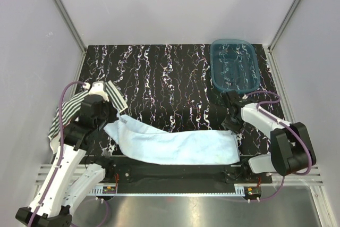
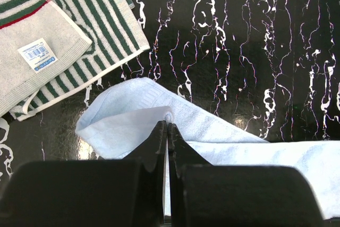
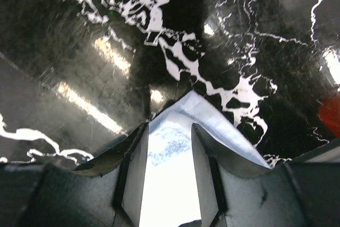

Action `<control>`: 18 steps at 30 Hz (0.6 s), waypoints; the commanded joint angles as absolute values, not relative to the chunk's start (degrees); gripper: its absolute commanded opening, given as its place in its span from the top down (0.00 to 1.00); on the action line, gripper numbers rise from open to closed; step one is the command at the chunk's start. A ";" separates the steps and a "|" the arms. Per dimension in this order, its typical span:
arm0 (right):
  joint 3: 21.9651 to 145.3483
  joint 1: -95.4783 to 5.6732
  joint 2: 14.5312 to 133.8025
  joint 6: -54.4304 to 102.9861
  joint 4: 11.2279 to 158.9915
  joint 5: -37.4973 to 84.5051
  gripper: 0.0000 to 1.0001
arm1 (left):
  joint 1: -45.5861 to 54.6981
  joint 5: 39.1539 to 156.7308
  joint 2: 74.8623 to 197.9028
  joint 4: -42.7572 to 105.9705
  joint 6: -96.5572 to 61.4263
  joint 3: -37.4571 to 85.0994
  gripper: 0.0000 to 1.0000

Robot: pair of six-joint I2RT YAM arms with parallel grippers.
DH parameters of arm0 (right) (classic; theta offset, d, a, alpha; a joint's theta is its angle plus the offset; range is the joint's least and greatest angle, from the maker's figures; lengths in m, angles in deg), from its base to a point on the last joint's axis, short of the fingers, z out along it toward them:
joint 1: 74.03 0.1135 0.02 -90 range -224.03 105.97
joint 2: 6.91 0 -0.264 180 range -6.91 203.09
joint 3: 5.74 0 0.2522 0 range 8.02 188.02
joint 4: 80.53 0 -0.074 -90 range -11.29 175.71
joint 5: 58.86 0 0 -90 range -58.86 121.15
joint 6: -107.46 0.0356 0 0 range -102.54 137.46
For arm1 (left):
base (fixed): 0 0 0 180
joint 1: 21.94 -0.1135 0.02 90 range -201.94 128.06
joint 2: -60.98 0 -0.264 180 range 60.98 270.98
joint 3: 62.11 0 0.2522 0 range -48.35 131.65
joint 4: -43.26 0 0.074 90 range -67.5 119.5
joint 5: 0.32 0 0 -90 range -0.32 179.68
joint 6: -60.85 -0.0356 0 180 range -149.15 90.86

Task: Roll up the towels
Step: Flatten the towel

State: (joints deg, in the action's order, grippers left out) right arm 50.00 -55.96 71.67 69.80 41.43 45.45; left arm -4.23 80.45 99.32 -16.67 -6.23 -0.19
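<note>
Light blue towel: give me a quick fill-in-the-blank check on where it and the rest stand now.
1. The left pincer is shut on the ____ towel.
2. In the top view, the striped towel lies to the ____ of the light blue one.
3. The teal plastic tub stands at the far ____ of the top view.
4. A corner of the light blue towel sits between the fingers of the ____ pincer.

Missing words: light blue; left; right; right

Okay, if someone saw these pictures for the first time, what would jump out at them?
The blue towel stretched along the near edge of the black marbled table, its left end pinched in the left gripper, with the right gripper open around its right corner. Next, the green-striped towel lying folded at the far left, and the teal tub in the far right corner.
</note>
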 commanded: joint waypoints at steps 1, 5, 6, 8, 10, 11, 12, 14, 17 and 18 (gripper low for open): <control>49.60 -57.68 72.89 70.46 43.95 46.88 0.57 | -3.75 80.81 98.77 -13.65 -6.03 -0.27 1.00; 49.07 -58.30 74.29 69.93 45.27 46.79 0.64 | -3.66 80.72 98.86 -13.56 -5.94 -0.27 1.00; 48.89 -58.38 74.38 70.11 45.54 46.62 0.66 | -3.66 80.72 98.77 -13.48 -5.94 -0.36 1.00; 48.72 -58.38 74.30 70.11 45.89 46.53 0.71 | -3.66 80.72 98.94 -13.56 -5.94 -0.36 1.00; 48.72 -58.30 74.30 70.11 45.72 46.61 0.71 | -3.66 80.80 99.12 -13.56 -5.94 -0.36 1.00; 48.72 -58.38 74.04 70.11 45.63 46.61 0.72 | -3.66 80.80 99.21 -13.56 -5.94 -0.36 1.00; 48.89 -58.30 74.03 70.02 45.54 46.70 0.71 | -3.66 80.80 99.21 -13.56 -5.94 -0.36 1.00; 48.98 -58.30 73.68 70.02 45.01 46.88 0.69 | -3.66 80.89 99.30 -13.56 -5.94 -0.45 1.00; 49.16 -58.38 72.54 70.55 44.05 47.49 0.71 | -3.66 80.80 99.21 -13.48 -5.94 -0.53 1.00; 49.24 -58.30 72.19 70.64 43.87 48.01 0.72 | -3.66 80.72 99.21 -13.48 -5.94 -0.45 1.00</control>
